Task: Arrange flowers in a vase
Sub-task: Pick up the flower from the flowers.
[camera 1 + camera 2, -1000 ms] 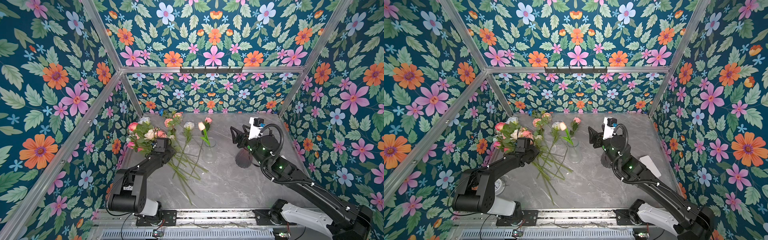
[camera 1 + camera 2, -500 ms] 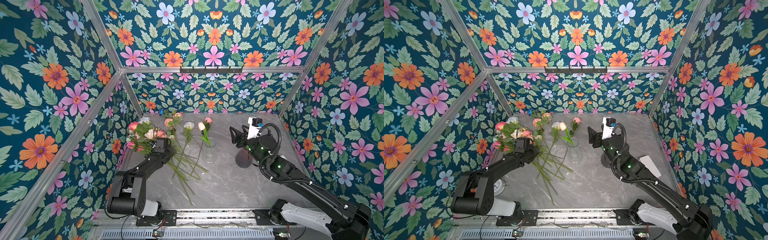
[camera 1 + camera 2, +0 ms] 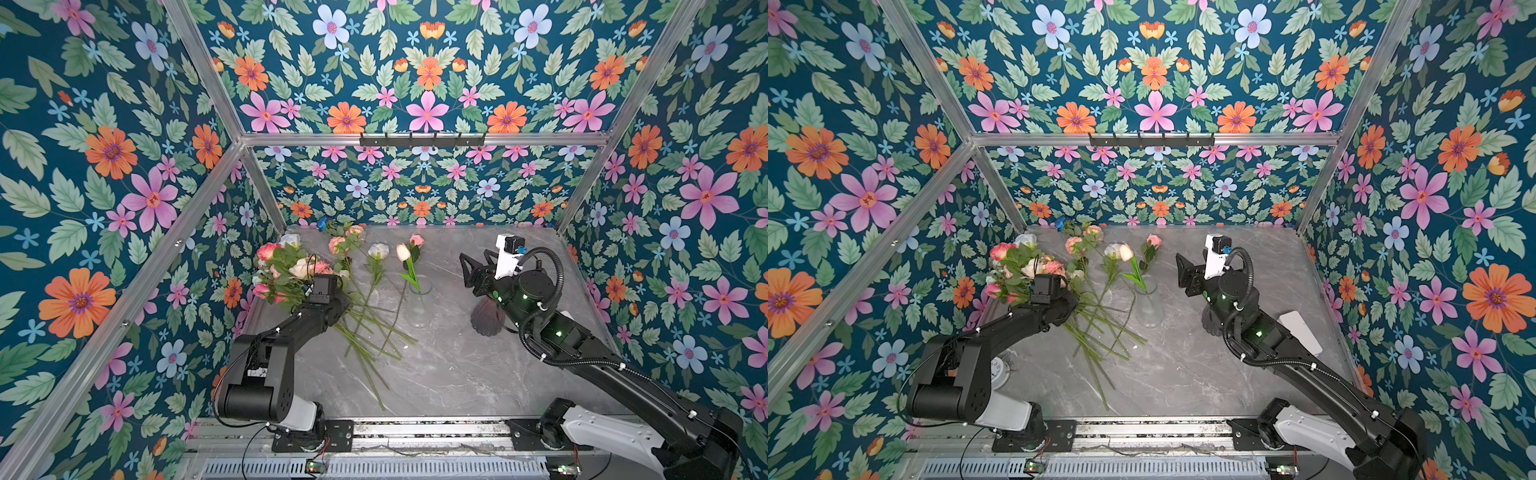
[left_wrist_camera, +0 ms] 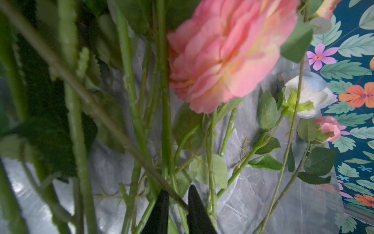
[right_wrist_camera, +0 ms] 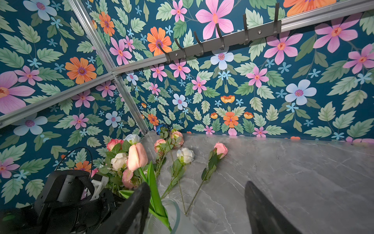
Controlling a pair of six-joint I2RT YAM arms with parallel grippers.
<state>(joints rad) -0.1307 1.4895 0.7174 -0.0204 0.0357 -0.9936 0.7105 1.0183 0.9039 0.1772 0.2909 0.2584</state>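
Most of the flowers [image 3: 299,270] lie heaped at the back left of the grey table, their stems fanning forward [image 3: 1096,332]. My left wrist [image 3: 324,291] is pushed into the heap. In the left wrist view my left gripper [image 4: 177,200] has its fingertips close together with a green stem [image 4: 172,188] between them, below a big pink bloom [image 4: 226,52]. The clear vase [image 3: 417,307] [image 3: 1148,305] [image 5: 168,218] holds one peach tulip [image 3: 402,252] [image 5: 137,157]. My right gripper [image 3: 473,272] [image 5: 199,206] hovers wide open just right of it, holding nothing.
A dark ribbed vase [image 3: 486,318] stands under my right arm. A white rose [image 3: 378,250] and a pink rose [image 3: 416,240] lie loose behind the clear vase. A flat white piece [image 3: 1300,332] lies by the right wall. A hook rail [image 3: 422,139] crosses the back wall.
My left gripper's fingers have drawn closer together among the stems. Both arms have stayed almost where they were.
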